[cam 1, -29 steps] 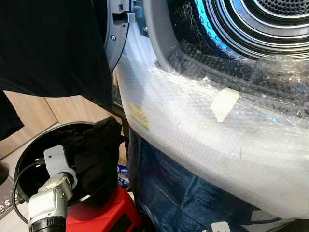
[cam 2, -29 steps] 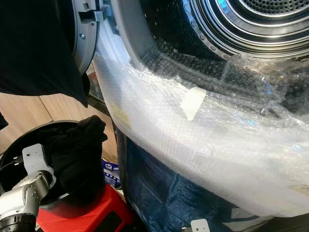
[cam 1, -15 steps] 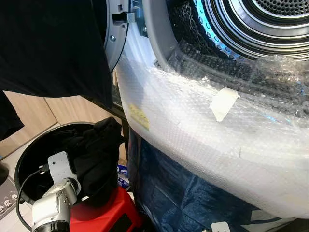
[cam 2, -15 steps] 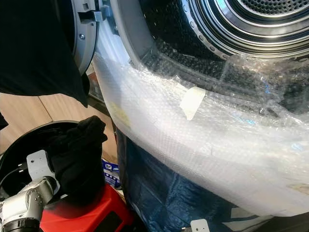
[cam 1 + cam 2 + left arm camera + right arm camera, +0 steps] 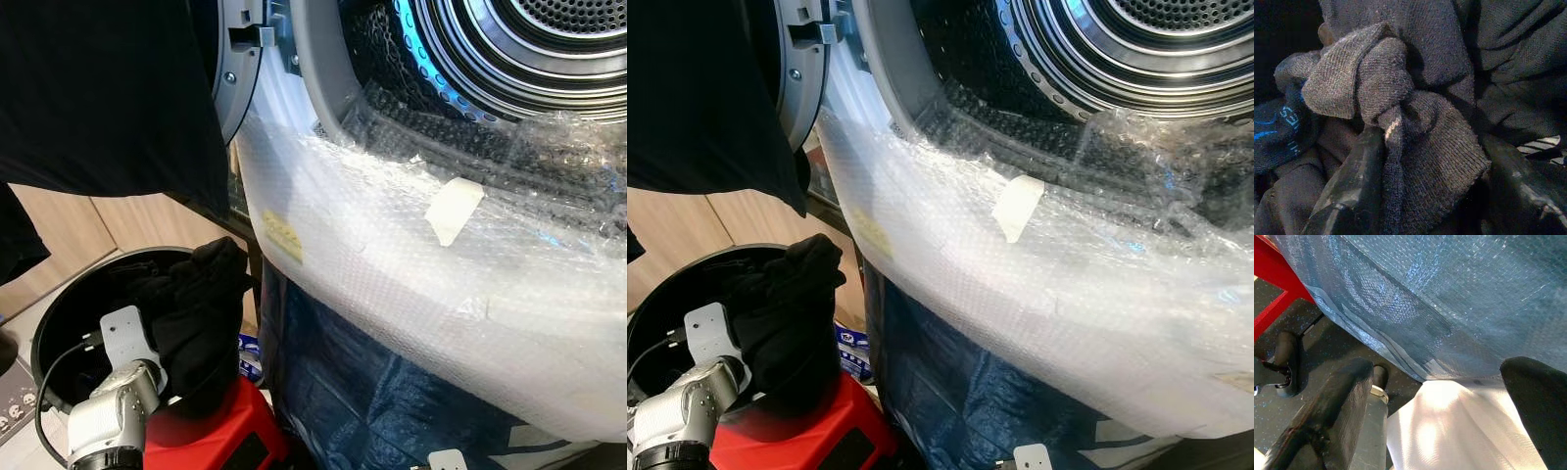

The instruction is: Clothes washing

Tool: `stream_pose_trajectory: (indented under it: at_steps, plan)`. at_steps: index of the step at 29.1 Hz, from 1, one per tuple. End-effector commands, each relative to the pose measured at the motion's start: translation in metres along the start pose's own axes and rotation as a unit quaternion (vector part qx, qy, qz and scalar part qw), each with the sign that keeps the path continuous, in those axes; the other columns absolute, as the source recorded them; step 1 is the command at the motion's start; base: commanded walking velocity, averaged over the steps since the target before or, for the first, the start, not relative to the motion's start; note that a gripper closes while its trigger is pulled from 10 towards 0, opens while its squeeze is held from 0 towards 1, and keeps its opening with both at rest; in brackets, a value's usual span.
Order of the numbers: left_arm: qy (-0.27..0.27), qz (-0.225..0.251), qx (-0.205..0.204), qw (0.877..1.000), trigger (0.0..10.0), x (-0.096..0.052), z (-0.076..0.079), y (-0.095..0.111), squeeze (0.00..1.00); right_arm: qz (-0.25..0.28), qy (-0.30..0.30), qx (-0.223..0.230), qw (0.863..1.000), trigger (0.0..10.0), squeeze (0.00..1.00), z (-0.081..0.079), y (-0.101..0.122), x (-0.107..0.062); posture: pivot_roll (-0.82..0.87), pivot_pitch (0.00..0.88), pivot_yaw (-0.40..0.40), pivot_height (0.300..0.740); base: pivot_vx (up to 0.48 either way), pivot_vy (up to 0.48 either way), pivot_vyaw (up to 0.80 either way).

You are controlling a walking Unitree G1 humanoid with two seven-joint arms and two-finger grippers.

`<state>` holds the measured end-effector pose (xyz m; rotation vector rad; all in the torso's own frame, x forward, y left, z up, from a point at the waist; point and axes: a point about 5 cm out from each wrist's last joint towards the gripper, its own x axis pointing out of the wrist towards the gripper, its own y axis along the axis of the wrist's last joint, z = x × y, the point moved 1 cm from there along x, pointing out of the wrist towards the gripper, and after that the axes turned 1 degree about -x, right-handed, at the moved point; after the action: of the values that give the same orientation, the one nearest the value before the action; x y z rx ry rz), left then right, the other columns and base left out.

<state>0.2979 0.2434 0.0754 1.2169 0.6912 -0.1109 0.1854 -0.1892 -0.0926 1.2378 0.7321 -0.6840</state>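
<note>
A pile of dark clothes (image 5: 201, 304) bulges out of a round black basket (image 5: 59, 313) at the lower left. My left arm's silver wrist (image 5: 113, 411) reaches into that pile. In the left wrist view my left gripper (image 5: 1430, 139) is open, its two black fingers (image 5: 1354, 186) spread either side of a fold of dark grey knit cloth (image 5: 1415, 147). The washing machine's steel drum (image 5: 529, 39) gapes at the upper right, its front wrapped in bubble wrap (image 5: 392, 245). My right gripper (image 5: 1440, 367) hangs open and holds nothing, beside blue wrap (image 5: 1449, 293).
The basket stands on a red stool (image 5: 220, 431). The machine's grey door (image 5: 240, 69) is swung open at the upper left, with a large black cloth (image 5: 98, 88) hanging in front of it. Wooden panelling stands beyond the basket.
My left wrist has sunk a little and edged toward the clothes pile. The pile, the basket and the machine have stayed put.
</note>
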Motion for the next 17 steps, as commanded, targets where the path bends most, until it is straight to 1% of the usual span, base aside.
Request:
stream_pose_trajectory:
  at_steps: [1,10,17]
  plan:
    - [-0.004,-0.006,0.004,1.000,0.0,-0.0013,0.0020,-0.0046,0.00,-0.006,0.001,-0.001,1.000,10.0,0.00,-0.0009,-0.0044,-0.0008,0.10,0.106,-0.047,0.740,0.000,0.000,0.00]
    - [-0.003,0.004,-0.001,1.000,0.0,-0.0017,0.0025,-0.0024,0.00,-0.007,0.001,-0.002,1.000,10.0,0.00,-0.0004,-0.0045,-0.0009,0.11,0.106,-0.049,0.740,0.000,0.000,0.00]
    - [-0.002,0.007,0.007,1.000,0.0,-0.0018,0.0016,-0.0015,0.00,-0.006,0.002,-0.003,1.000,10.0,0.00,-0.0011,-0.0041,-0.0008,0.10,0.104,-0.046,0.740,0.000,0.000,0.00]
